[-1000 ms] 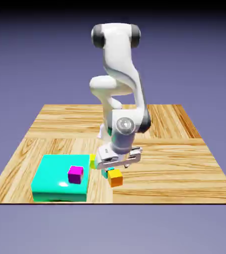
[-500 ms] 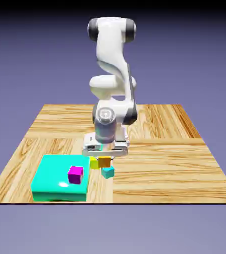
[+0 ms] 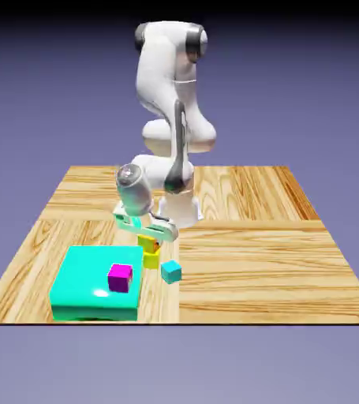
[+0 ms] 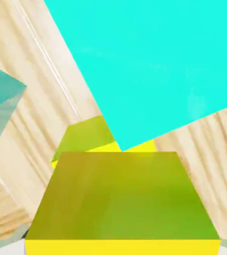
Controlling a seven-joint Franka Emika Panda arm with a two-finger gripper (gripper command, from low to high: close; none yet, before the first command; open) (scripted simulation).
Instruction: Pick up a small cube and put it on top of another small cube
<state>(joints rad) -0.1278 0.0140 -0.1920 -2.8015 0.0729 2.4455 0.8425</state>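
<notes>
The small orange cube (image 3: 147, 243) sits on top of the small yellow cube (image 3: 151, 259), just right of the turquoise block. My gripper (image 3: 148, 237) is tilted over the pair, its fingers closed on the orange cube. In the hand view the orange cube (image 4: 120, 199) fills the lower half and looks yellowish. A corner of the yellow cube (image 4: 83, 137) shows beyond it. Only a grey sliver of each fingertip (image 4: 3, 245) shows, at the bottom corners.
A large flat turquoise block (image 3: 87, 288) lies at the exterior view's front left, with a small magenta cube (image 3: 120, 277) on it. A small cyan cube (image 3: 170, 271) stands on the wood just right of the stack. The block (image 4: 150, 64) fills the hand view's top.
The arm swung toward the exterior view's left, carrying the orange cube from beside the cyan cube to over the yellow cube. The hand has tilted and its fingers still grip the orange cube.
</notes>
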